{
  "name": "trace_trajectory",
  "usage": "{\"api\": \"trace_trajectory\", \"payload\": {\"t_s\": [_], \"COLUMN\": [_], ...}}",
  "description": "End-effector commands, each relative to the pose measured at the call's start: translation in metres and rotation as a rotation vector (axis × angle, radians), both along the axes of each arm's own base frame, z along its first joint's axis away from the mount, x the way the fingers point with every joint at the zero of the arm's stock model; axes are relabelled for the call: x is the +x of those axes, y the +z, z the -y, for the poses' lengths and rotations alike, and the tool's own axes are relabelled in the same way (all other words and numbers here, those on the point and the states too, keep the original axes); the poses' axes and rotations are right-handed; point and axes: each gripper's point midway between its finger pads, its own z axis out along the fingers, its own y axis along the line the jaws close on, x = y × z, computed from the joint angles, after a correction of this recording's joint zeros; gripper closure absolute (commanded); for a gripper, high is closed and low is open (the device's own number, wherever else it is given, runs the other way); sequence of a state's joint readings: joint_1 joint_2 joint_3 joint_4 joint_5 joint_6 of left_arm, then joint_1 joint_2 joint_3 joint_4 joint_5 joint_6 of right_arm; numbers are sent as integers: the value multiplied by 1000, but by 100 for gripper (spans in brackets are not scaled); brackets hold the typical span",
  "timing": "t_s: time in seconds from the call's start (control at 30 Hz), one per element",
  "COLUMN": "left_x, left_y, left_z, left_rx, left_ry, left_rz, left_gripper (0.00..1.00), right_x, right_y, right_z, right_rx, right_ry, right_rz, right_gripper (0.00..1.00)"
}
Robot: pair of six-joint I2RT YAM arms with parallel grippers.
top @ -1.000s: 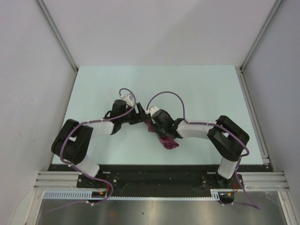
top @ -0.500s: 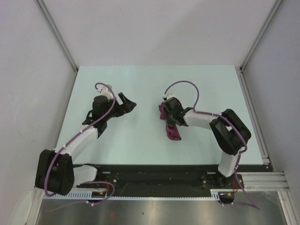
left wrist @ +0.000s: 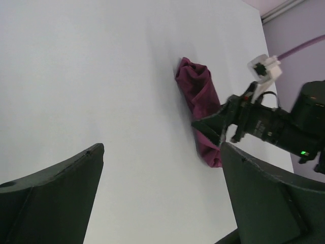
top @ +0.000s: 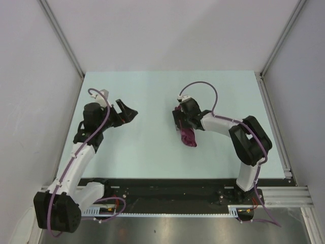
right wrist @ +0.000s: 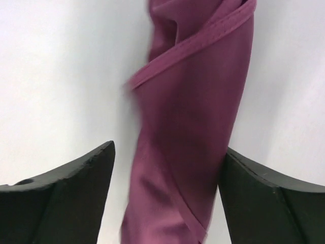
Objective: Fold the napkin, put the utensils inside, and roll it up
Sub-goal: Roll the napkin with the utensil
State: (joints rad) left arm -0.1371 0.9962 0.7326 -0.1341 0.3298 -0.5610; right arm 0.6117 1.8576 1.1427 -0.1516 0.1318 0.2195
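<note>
The magenta napkin (top: pixel 189 138) lies rolled into a short bundle on the pale table, right of centre. It also shows in the left wrist view (left wrist: pixel 198 91) and the right wrist view (right wrist: pixel 193 127). My right gripper (top: pixel 184 127) hovers over the roll's far end, open, with a finger on each side of the cloth (right wrist: pixel 168 148); neither finger presses on it. My left gripper (top: pixel 128 113) is open and empty, well to the left of the roll (left wrist: pixel 161 152). The spoon is not visible in any view.
The table (top: pixel 152 157) is enclosed by white walls with metal rails at the left (top: pixel 61 35) and right (top: pixel 274 122). The arm bases stand on a black rail (top: pixel 167 190) at the near edge.
My left arm has pulled away from the roll to the left and its gripper has opened. My right gripper has shifted up towards the roll's far end, and the roll now lies slightly further right.
</note>
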Motion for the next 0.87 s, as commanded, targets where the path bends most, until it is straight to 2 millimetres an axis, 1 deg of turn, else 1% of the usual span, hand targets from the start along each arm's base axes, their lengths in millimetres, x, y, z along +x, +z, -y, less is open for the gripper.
{"api": "trace_trajectory", "payload": {"t_s": [0.0,0.03,0.07,0.1,0.13,0.17,0.2,0.27,0.3,0.4,0.43,0.47,0.5,0.53,0.57,0.63,0.67,0.73,0.8,0.83], "left_x": [-20,-22,-25,-29,-32,-35,-39,-43,-48,-55,-56,-55,-56,-56,-56,-58,-59,-59,-58,-57], "left_y": [20,19,21,28,29,32,40,45,54,65,65,64,66,63,64,65,66,65,64,66], "left_z": [-23,-36,-41,-47,-54,-57,-61,-64,-63,-58,-59,-63,-66,-67,-69,-69,-69,-70,-71,-72], "left_rx": [60,72,86,121,142,162,198,226,238,249,258,272,283,290,293,294,300,304,305,308], "left_ry": [-45,-15,-9,-6,11,18,25,34,30,3,5,26,41,47,60,62,65,68,71,79], "left_rz": [35,27,31,69,73,90,139,181,228,317,329,330,340,340,347,369,377,378,376,381], "left_gripper": [0,0,0,0,0,0,0,0,0,0,0,0,0,0,0,0,0,0,0,0], "right_x": [-14,-18,-21,-26,-30,-32,-31,-31,-25,-29,-27,-33,-34,-33,-40,-44,-49,-51,-54,-55], "right_y": [99,109,122,141,151,157,166,168,168,168,181,169,170,173,174,175,175,174,168,168], "right_z": [-33,-33,-31,-28,-24,-21,-5,12,32,69,89,101,109,124,132,144,146,149,149,149], "right_rx": [115,126,141,167,179,190,200,236,236,260,279,279,287,289,296,299,301,301,298,300], "right_ry": [171,178,183,191,199,200,168,130,76,-15,-68,-102,-122,-162,-179,-204,-209,-211,-209,-208], "right_rz": [167,177,196,229,245,258,279,266,273,293,334,317,335,362,382,405,411,421,416,418], "right_gripper": [16,15,14,13,13,5,5,4,4,4,4,4,4,4,4,4,4,4,4,4]}}
